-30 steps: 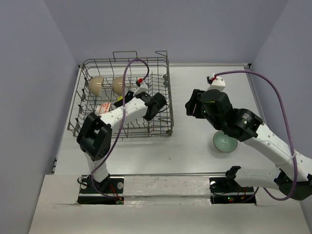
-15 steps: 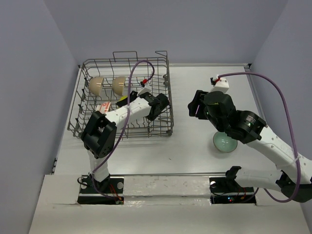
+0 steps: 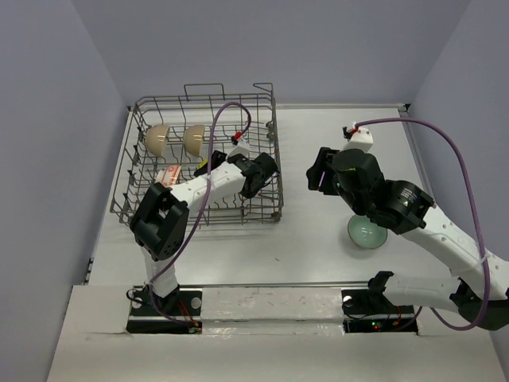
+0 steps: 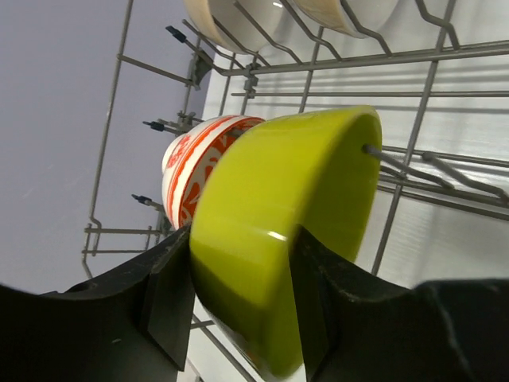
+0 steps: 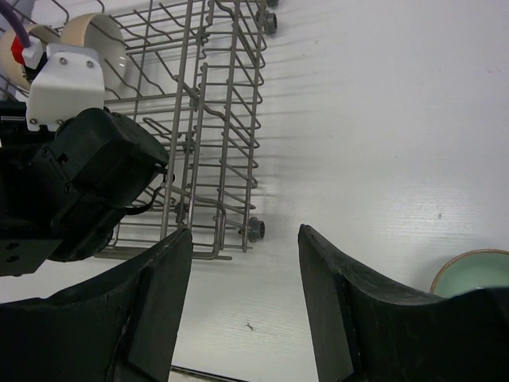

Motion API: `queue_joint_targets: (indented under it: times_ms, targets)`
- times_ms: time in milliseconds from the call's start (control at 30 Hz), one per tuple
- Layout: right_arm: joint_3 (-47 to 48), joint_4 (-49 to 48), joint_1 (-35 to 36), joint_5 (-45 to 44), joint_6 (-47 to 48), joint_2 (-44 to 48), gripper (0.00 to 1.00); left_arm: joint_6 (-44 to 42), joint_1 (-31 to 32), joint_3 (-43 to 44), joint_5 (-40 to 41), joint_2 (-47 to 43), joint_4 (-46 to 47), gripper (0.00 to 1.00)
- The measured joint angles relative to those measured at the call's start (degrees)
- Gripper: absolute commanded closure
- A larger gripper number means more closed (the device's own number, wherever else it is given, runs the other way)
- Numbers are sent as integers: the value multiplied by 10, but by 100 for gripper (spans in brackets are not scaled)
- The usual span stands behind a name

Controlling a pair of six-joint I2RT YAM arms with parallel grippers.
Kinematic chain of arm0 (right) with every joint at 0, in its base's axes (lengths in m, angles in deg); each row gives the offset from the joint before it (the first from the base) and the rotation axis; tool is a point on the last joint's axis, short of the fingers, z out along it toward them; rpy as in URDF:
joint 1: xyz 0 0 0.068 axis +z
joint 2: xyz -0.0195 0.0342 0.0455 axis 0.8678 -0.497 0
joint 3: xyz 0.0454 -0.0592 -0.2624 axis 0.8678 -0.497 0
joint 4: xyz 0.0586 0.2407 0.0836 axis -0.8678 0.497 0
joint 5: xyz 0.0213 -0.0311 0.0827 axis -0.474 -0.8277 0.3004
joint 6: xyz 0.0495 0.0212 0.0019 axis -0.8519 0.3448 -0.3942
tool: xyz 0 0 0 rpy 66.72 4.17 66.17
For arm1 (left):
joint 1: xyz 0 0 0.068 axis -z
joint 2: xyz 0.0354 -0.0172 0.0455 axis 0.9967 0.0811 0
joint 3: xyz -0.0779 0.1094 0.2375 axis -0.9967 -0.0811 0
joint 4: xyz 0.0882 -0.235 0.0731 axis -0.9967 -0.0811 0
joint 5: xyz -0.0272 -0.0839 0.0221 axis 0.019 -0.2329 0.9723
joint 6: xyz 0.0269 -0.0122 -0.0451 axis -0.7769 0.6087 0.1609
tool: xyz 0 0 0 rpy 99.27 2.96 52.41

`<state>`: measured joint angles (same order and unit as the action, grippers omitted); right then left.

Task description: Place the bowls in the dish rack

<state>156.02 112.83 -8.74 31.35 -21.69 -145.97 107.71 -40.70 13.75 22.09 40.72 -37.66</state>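
The grey wire dish rack [image 3: 274, 151] stands at the far left. Two cream-white bowls [image 3: 157, 139] [image 3: 193, 139] lean on tines at its back. My left gripper [image 3: 219, 165] is inside the rack, opening around the bright yellow-green bowl [image 4: 278, 239], which is on edge against the orange-red-and-white patterned bowl [image 4: 195, 163]. My right gripper [image 3: 318, 177] is open and empty above the table, right of the rack. The pale celadon green bowl [image 3: 367, 234] sits upright on the table under my right arm and shows at the right wrist view's edge [image 5: 473, 274].
The rack's near right corner and foot [image 5: 254, 229] lie just ahead of my right gripper [image 5: 245, 302]. My left wrist [image 5: 87, 183] fills the rack's near side. Upright tines [image 4: 413, 139] surround the yellow-green bowl. Walls enclose the table on the left, back and right.
My left wrist has shifted slightly right and farther into the rack with the yellow-green bowl. My right gripper has moved a little right and away from the rack.
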Motion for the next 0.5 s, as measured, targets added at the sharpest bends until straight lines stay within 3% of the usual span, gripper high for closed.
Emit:
queue_joint_targets:
  times_ms: [233, 500]
  targets:
    - [0, 0, 0, 0, 0, -4, 39, -5, 7, -14, -41, -22, 23, 34]
    - [0, 0, 0, 0, 1, -17, 39, -19, 20, -26, -66, -63, 33, 32]
